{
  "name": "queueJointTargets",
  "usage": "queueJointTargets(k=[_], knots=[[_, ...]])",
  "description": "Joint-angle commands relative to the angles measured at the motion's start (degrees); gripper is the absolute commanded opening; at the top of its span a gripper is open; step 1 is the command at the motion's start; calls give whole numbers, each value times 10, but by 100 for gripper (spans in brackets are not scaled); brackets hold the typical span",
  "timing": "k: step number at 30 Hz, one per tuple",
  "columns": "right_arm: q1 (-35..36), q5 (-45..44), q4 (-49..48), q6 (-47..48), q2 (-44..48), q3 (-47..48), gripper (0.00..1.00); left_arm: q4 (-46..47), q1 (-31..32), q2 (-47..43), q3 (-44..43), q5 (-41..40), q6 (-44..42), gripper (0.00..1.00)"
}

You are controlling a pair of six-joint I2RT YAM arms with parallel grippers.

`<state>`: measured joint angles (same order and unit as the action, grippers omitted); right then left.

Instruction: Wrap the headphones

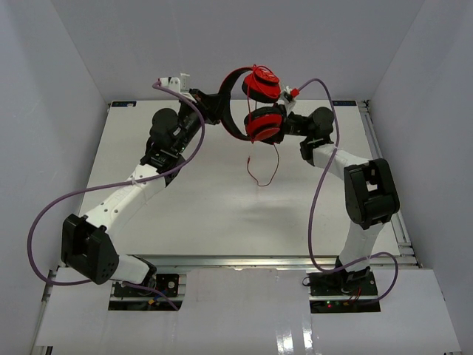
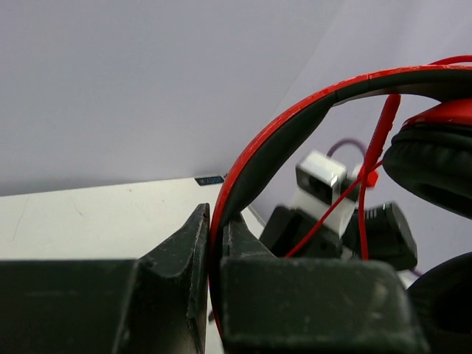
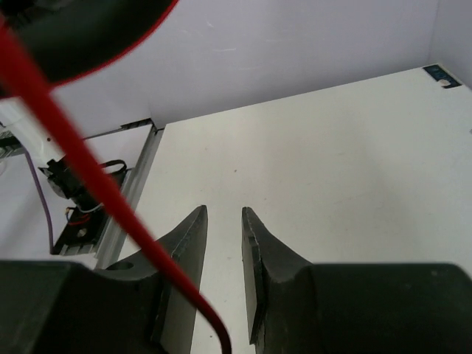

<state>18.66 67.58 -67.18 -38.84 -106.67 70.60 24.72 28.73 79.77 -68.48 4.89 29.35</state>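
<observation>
The red headphones (image 1: 261,85) hang in the air over the table's far edge, one round cup (image 1: 263,124) below the other. My left gripper (image 1: 216,107) is shut on the black-and-red headband (image 2: 295,110), which is pinched between its jaws (image 2: 216,221). An ear pad (image 2: 435,166) fills the right of the left wrist view. My right gripper (image 1: 283,120) sits beside the lower cup and is open (image 3: 225,214). The thin red cord (image 3: 74,162) crosses its left finger and dips into the gap without being pinched. The cord's loose end (image 1: 262,174) dangles above the table.
White walls close in the table (image 1: 222,214) at the back and on both sides. Purple arm cables (image 1: 44,214) loop beside each arm. A metal rail (image 3: 136,184) runs along the table's right edge (image 1: 384,170).
</observation>
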Motion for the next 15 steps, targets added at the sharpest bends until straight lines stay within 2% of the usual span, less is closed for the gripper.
queueJointTargets(k=[1,6,10,15], knots=[[22,-14,-118,-60,13,-61,30,-2,1,-30,-62,-112,19,0],[31,-32,-99,-30,46,-122,19,-21,-1,-8,-115,-195,1,0],[49,-36,4,52,71,-136,12,-38,-5,23,-159,-249,1,0],[82,-44,93,126,99,-139,11,-45,-10,64,-200,-292,-3,0]])
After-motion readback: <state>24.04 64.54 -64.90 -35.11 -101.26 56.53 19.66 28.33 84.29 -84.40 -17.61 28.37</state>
